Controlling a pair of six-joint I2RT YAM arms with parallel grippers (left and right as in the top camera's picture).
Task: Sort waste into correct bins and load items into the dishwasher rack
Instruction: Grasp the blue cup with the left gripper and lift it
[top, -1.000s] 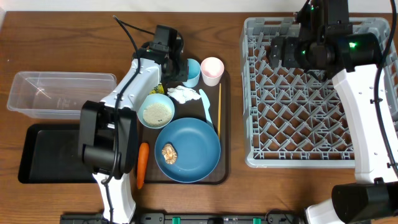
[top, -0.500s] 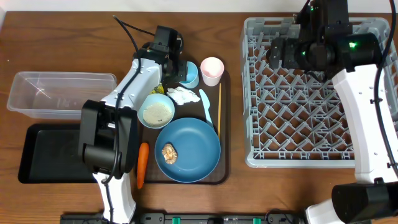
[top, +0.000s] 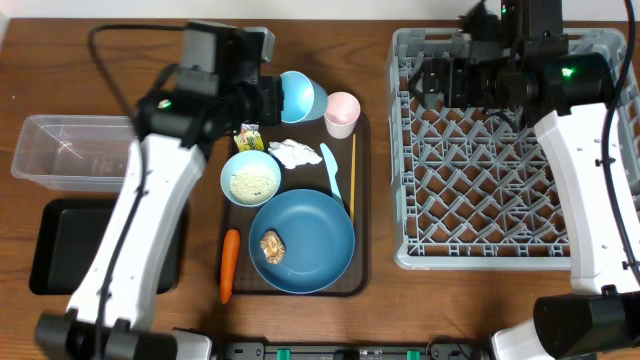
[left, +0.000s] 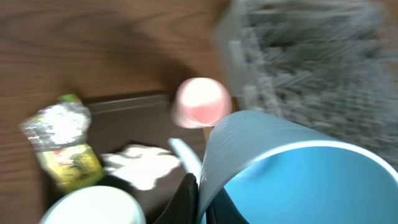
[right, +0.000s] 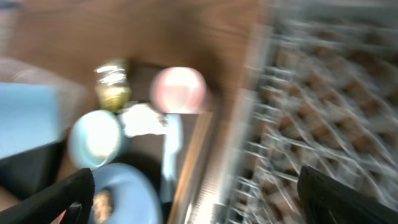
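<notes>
Half a second ago the blue cup (top: 301, 96) stood upright on the brown tray (top: 362, 200) beside the pink cup (top: 342, 112). Now it hangs over the tray's far edge, tipped on its side with its mouth showing. The left pincer (left: 200, 199) is clenched on the cup's rim, one dark finger outside the smooth wall. The left arm sits higher and looms larger from overhead. The right pincer (top: 432, 82) has edged a little leftward over the far left part of the grey lattice rack (top: 500, 190), and its fingers are spread wide with nothing between them. On the brown tray, the round light blue bowl (top: 250, 178) holds rice (top: 251, 183). The large round plate (top: 320, 245) carries a brown food lump (top: 271, 246). Between bowl and pink cup lies the crumpled white napkin (top: 291, 152), and behind the bowl the crinkled silver-and-green wrapper (top: 248, 138). The pale knife (top: 331, 170) and thin wooden chopstick (top: 353, 175) lie side by side near the tray's right edge. The carrot (top: 229, 265) lies along its left edge. The clear tub (top: 70, 150) and black tray (top: 60, 245) sit on the wooden bench (top: 60, 70), to the left.
</notes>
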